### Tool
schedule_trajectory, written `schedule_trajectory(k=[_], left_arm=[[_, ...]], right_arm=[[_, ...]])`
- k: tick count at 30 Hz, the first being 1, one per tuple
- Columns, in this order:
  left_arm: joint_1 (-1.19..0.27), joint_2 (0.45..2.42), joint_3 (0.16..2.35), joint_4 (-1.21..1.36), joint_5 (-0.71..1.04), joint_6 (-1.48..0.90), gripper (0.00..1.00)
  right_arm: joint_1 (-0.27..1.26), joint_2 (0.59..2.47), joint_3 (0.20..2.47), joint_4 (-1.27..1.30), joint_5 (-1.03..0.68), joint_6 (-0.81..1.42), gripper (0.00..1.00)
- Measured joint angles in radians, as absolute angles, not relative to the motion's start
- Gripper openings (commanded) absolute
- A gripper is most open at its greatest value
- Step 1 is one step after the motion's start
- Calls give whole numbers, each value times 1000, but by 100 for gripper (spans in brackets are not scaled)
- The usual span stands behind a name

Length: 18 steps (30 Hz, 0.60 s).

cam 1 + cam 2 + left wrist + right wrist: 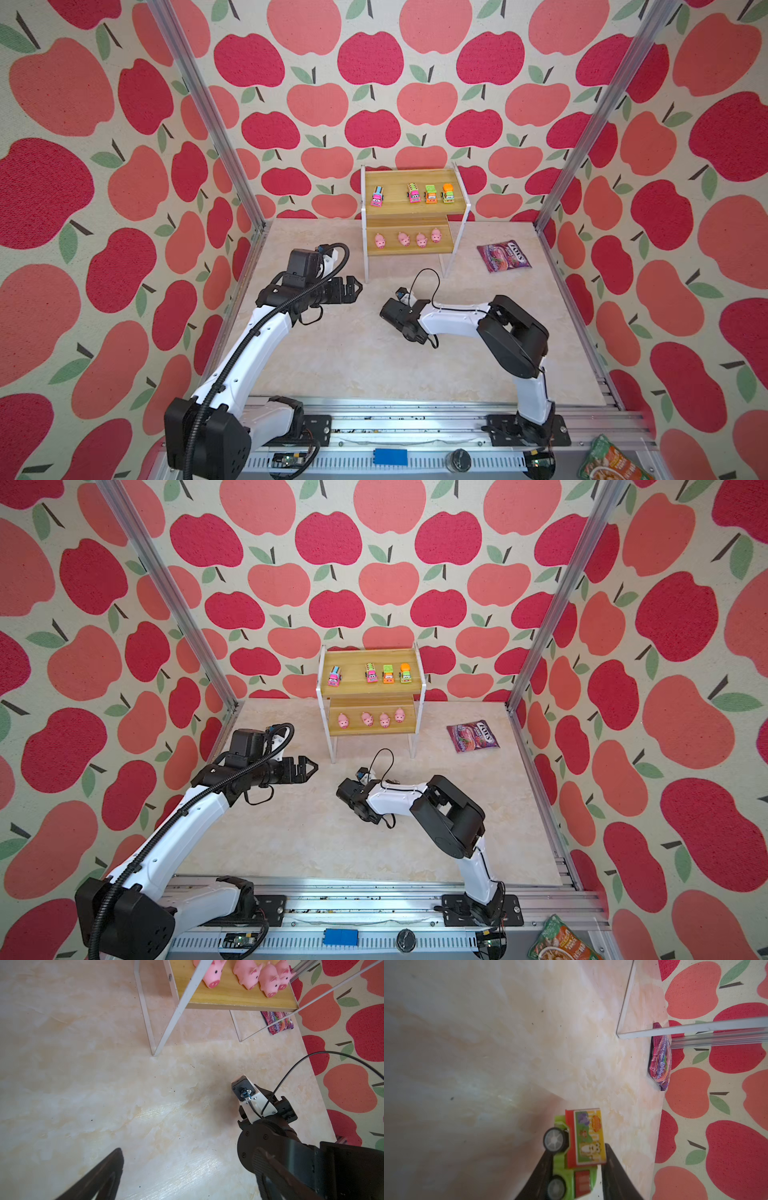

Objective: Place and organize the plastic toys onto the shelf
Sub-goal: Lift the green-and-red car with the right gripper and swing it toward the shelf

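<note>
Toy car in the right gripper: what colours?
Toy car: green body, red cargo box; right wrist view.

Shelf: two-tier stepped rack, wood-grain boards, white frame, standing upright at the rear. Upper board: four cars in a row, noses forward, the leftmost set apart. Lower board: four pink pigs in a row. Fifth car, green with a red-yellow box, is off the shelf, clamped in the right gripper.

a flat purple candy bag lies on the pale marbled tabletop, toward its right side. apple-print walls stand on three sides. the front metal rail carries a blue block and a round black knob, with a green snack packet at its right end
</note>
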<state>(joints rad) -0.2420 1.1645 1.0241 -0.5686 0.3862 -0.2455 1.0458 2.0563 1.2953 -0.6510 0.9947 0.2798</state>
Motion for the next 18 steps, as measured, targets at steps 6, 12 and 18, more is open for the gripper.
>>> schedule_trajectory(k=[6,12,18], left_arm=[[-210,1131,1024,-573,406,-245,99],[-196,1118,1023,-573,419,-245,99],[-187,1118,1013,-572,432,-246,99]], right_arm=[[1096,2183,1422,-765,1077,258,36],[1146,2265,1513,-847,1124,243,47],[1191,2278,1555,-873,1118,224,56]])
